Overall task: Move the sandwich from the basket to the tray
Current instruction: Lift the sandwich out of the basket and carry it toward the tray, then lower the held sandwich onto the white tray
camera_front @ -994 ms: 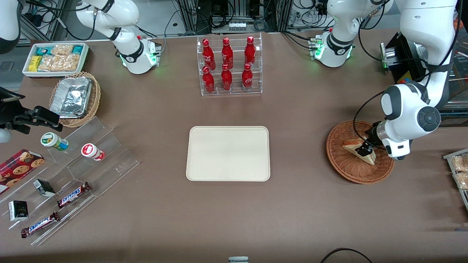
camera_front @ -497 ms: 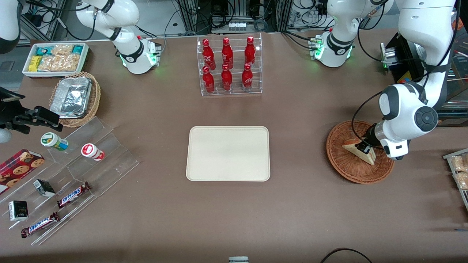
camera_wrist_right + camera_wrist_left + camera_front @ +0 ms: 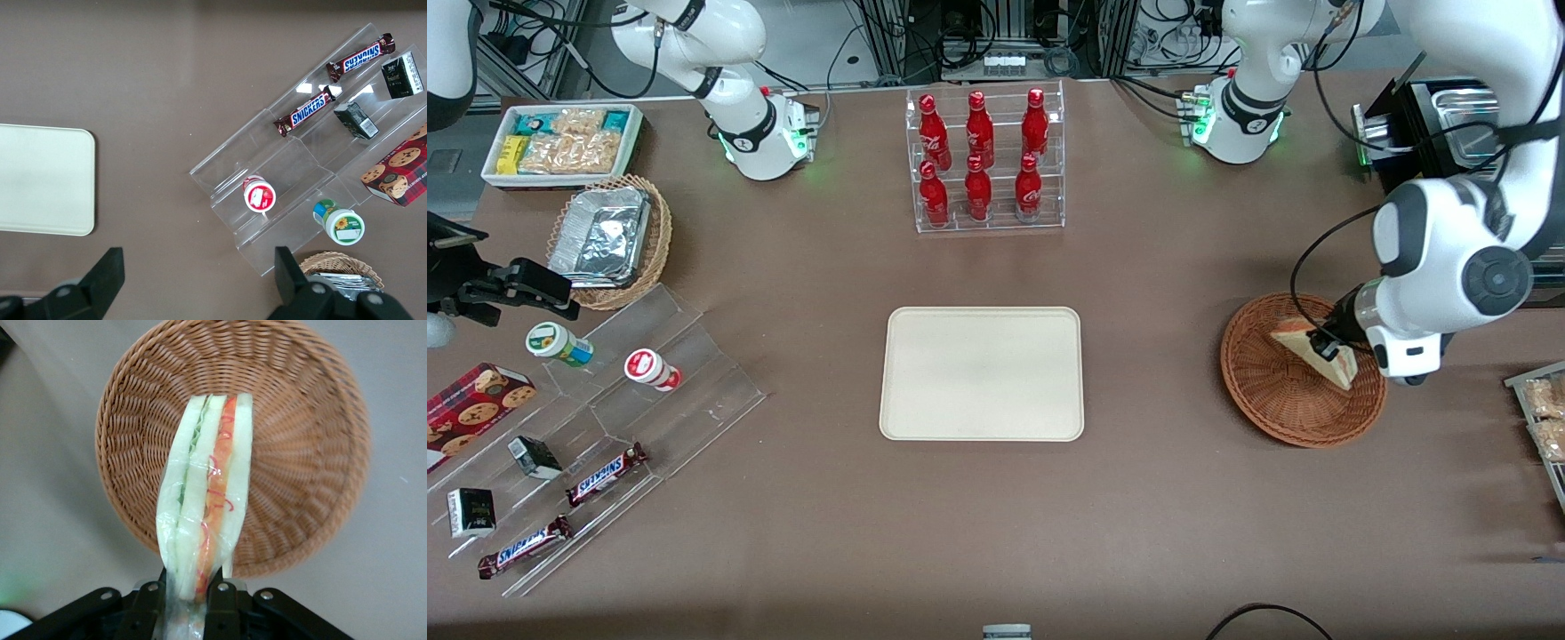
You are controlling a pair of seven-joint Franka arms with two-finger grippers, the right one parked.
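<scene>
The two black fingers (image 3: 149,600) are pressed in on the lower end of the sandwich (image 3: 207,493), one on each bread face, so the wedge is pinched between them with its cut side showing: green layer along one slice, red and orange along the other, all under clear wrap. The gripper (image 3: 181,597) has it raised above the basket (image 3: 313,440); in the wrist camera the woven floor shows bare underneath the wedge (nothing else lies in the bowl).

From the front, the gripper (image 3: 1327,345) hangs over the basket (image 3: 1272,400), on the side toward the working arm's end of the table, and the sandwich (image 3: 1316,354) slants across it, pale and triangular. The white wrist housing sits just above the rim there.

The tray (image 3: 982,373) lies flat in the middle of the table, well apart from the basket. Farther from the front camera than the tray stands a clear rack of red bottles (image 3: 983,160).
</scene>
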